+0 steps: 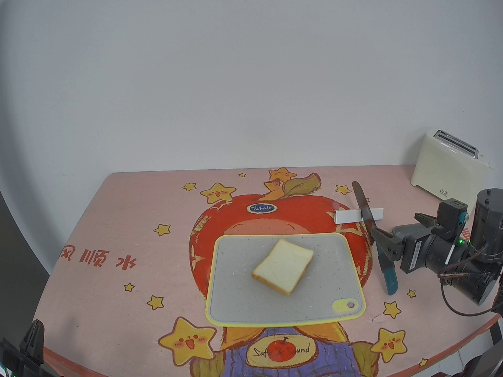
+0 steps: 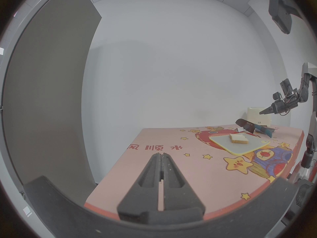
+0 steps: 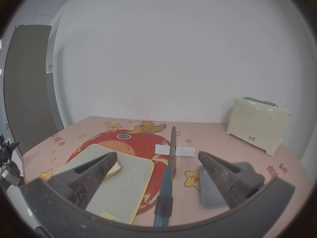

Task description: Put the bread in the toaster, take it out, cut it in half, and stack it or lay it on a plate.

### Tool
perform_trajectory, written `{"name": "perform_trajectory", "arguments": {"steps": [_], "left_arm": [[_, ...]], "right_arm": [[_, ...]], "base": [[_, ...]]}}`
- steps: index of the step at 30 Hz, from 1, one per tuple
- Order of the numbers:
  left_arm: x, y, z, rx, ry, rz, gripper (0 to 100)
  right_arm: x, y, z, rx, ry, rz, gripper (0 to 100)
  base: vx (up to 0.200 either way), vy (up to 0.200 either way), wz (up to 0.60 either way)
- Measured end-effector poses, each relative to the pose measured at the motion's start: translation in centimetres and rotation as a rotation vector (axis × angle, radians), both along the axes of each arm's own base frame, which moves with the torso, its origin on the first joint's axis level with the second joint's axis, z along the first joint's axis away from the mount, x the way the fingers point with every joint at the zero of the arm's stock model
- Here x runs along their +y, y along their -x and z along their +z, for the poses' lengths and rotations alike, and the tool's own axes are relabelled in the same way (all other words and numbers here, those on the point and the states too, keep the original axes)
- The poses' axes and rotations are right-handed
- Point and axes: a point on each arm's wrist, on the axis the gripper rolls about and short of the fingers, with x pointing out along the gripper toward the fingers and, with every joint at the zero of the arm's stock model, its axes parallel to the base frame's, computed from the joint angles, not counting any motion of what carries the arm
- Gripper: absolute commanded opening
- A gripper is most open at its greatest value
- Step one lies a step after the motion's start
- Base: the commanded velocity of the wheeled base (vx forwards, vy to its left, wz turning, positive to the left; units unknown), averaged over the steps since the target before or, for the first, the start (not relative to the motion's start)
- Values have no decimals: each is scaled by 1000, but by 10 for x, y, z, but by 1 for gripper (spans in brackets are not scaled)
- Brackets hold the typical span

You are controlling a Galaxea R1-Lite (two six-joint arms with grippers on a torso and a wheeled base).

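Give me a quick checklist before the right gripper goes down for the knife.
1. Right gripper open: ok.
2. Knife lined up between its fingers: ok.
3. Blade propped on the white rest, handle free: ok.
4. Bread whole, flat on the cutting board: ok.
5. Left gripper shut, far from the board: ok.
6. Bread already toasted: cannot tell.

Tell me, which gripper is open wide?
The right gripper, raised above the knife, is open wide with a big gap in the middle. The left gripper is squeezed shut.
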Motion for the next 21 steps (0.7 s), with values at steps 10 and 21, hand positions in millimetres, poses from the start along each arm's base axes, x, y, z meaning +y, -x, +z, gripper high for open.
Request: {"name": "perform_trajectory", "arguments": {"steps": [10,21], "left_arm": [[0,0,0,0,3,4,0],[0,0,0,0,4,4,0]], "right_arm": [[2,-6,-5,14,16,-30,100],[5,-13,-16,47,55,-93,100]], "base": [[0,120,0],[0,164,0]]}}
